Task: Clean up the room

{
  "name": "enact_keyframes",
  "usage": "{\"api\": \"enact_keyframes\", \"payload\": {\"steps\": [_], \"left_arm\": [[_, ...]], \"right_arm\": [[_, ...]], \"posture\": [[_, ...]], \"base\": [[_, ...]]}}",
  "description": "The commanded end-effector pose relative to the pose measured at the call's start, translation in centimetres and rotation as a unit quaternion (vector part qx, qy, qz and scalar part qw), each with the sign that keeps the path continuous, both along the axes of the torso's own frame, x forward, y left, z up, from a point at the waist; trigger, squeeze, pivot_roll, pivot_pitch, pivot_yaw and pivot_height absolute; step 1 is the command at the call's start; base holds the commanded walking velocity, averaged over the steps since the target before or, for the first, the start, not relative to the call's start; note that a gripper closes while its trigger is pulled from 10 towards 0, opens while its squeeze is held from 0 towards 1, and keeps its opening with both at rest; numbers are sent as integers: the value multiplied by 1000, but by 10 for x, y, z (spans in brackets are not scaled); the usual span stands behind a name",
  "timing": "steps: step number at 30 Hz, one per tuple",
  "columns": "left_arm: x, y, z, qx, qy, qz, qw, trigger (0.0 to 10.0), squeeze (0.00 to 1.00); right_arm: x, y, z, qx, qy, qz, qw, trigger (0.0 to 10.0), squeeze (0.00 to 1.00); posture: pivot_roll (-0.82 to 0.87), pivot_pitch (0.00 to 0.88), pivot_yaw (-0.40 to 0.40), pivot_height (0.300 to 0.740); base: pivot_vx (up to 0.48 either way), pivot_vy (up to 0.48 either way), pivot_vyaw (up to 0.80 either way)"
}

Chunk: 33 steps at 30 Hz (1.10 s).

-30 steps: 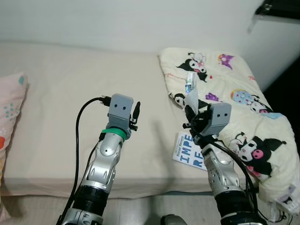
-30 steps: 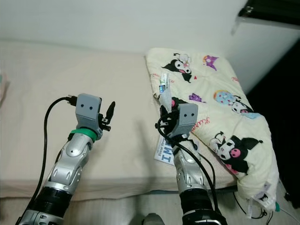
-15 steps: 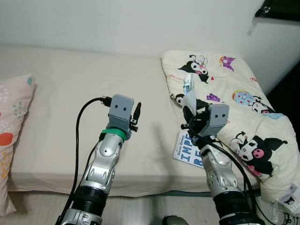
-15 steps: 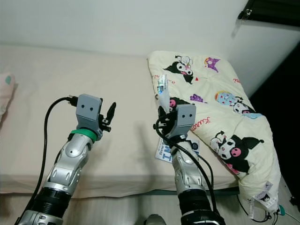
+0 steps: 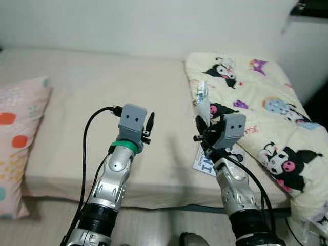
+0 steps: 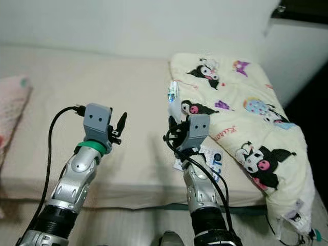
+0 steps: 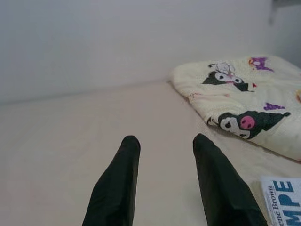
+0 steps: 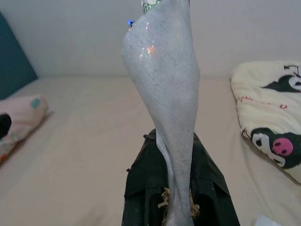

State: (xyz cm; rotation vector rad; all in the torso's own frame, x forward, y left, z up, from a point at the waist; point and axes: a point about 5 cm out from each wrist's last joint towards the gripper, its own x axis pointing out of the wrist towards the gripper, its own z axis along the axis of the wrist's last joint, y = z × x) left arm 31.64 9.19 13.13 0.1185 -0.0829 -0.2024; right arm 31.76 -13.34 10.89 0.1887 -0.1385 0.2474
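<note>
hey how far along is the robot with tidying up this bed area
Early on. In hand: the right gripper is shut on a silvery wrapper, held upright above the bed. The left gripper is open and empty. Left: a book lies at the mattress edge, the cartoon-print blanket is bunched, and the pillow hangs off the side.

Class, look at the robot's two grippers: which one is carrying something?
The right gripper: its jaws pinch a silvery wrapper that stands up from them. The left gripper has open, empty jaws.

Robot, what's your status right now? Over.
Right hand shut on empty wrapper, held above bed. Left hand open, empty. Book lies beside blanket. Nothing blocking.
</note>
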Motion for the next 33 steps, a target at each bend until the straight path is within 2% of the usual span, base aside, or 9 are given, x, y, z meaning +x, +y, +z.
{"api": "enact_keyframes", "payload": {"steps": [1, 29, 33], "left_arm": [[-2, -2, -4, 2, 6, -4, 1000, 10000, 0], [-1, -1, -4, 5, 7, -4, 1000, 10000, 0], [-1, -1, -4, 5, 8, -4, 1000, 10000, 0]], "right_arm": [[-1, -5, -3, 9, 8, -10, 1000, 10000, 0], [-1, -3, -3, 19, 7, -6, 1000, 10000, 0], [-1, -3, -3, 21, 8, -3, 1000, 10000, 0]], "posture": [[35, 0, -34, 731], [38, 0, -28, 731], [37, 0, -28, 731]], "base": [[-307, 0, 0], [-372, 0, 0], [0, 0, 0]]}}
